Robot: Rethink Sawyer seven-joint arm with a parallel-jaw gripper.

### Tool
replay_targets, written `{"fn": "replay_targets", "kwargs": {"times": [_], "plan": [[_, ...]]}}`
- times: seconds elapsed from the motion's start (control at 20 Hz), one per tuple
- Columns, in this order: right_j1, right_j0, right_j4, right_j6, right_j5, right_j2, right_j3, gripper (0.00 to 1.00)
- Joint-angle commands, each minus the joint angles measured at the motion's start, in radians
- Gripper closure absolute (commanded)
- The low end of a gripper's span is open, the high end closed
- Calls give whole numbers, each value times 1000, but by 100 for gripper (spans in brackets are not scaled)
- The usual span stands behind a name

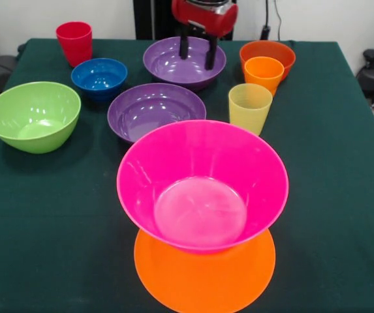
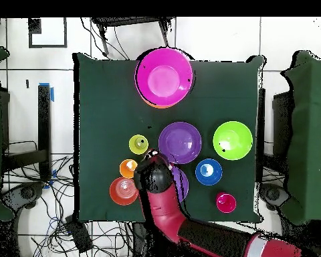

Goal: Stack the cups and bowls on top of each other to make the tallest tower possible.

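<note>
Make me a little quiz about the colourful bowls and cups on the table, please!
1. True or false: the pink bowl sits on the upside-down orange bowl.
2. Which bowl is the gripper hovering over: A lime green, B purple, C blue?
3. Which cup stands inside the red-orange bowl?

Key:
1. True
2. B, the far purple bowl
3. The orange-yellow cup

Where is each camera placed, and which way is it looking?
Front view: across the table, facing the robot; the end effector, fingers apart, hangs over the far purple bowl.
Overhead view: above, looking straight down; the red arm enters from the bottom.
Shared: the pink bowl sitting on the orange bowl.
</note>
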Motion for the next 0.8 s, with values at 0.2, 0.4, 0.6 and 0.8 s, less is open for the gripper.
{"fn": "replay_targets", "kwargs": {"times": [0.2, 0.4, 0.6, 0.8], "plan": [[148, 58, -187, 220, 104, -228, -9, 0], [258, 53, -343, 300, 78, -309, -58, 0], [333, 43, -458, 345, 79, -377, -97, 0], [383, 39, -547, 371, 86, -430, -137, 0]]}}
